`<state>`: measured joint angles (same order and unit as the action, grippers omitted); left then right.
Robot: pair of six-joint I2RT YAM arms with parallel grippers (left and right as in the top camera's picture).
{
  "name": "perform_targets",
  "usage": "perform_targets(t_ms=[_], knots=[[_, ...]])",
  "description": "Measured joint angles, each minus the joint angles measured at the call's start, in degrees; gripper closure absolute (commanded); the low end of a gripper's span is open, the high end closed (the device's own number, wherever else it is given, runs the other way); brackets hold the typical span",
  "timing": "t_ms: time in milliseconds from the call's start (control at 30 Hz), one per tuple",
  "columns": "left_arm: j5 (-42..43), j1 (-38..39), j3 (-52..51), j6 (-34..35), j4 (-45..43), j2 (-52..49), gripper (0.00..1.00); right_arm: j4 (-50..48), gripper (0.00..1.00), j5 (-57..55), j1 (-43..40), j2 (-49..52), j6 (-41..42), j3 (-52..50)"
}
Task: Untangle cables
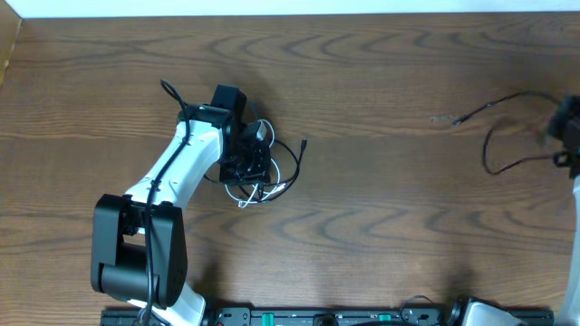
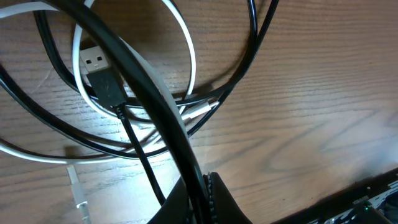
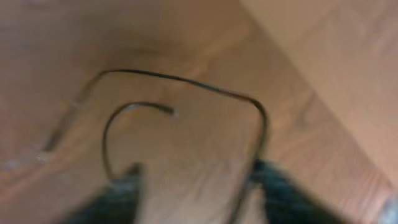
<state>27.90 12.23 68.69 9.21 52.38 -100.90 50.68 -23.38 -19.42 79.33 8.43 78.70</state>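
A black cable (image 1: 297,159) and a white cable (image 1: 246,196) lie tangled in loops on the wooden table left of centre. My left gripper (image 1: 246,166) is raised above the tangle. In the left wrist view it (image 2: 199,194) is shut on a strand of the black cable (image 2: 149,93). The white cable (image 2: 190,62) loops under the black one, and a white and a black USB plug (image 2: 99,71) lie side by side. My right gripper (image 1: 564,136) is at the far right, blurred. In the right wrist view it (image 3: 196,186) is open over a thin black cable (image 3: 186,79).
The thin black cable (image 1: 489,145) curves across the table's right side, its free end towards the middle. The left arm's white link (image 1: 172,167) reaches in from the front left. A black rail (image 1: 362,317) runs along the front edge.
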Motion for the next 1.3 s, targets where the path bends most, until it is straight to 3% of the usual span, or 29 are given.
perform_targets(t_ms=[133, 333, 533, 667, 833, 1067, 1300], knots=[[0.0, 0.0, 0.0, 0.0, 0.0, 0.0, 0.93, 0.5, 0.01, 5.2, -2.3, 3.6, 0.9, 0.0], [0.5, 0.0, 0.0, 0.0, -0.5, 0.0, 0.93, 1.1, 0.01, 21.6, -2.2, 3.7, 1.5, 0.0], [10.1, 1.2, 0.0, -2.0, -8.0, 0.0, 0.93, 3.8, 0.01, 39.4, -1.8, 3.7, -0.9, 0.0], [16.1, 6.4, 0.0, -5.0, -11.8, 0.0, 0.93, 5.7, 0.01, 44.8, 0.7, 3.7, -3.5, 0.0], [17.0, 14.4, 1.0, -7.8, -11.1, 1.3, 0.93, 8.0, 0.01, 46.4, 6.2, 4.1, -7.0, 0.0], [17.0, 16.3, 4.7, -8.0, -10.5, 18.5, 0.93, 8.2, 0.01, 47.1, 13.7, 8.2, -8.3, -0.2], [15.1, 16.3, 5.3, -8.2, -16.1, 34.0, 0.92, 7.1, 0.01, 49.9, 24.3, 13.5, -8.7, -0.4]])
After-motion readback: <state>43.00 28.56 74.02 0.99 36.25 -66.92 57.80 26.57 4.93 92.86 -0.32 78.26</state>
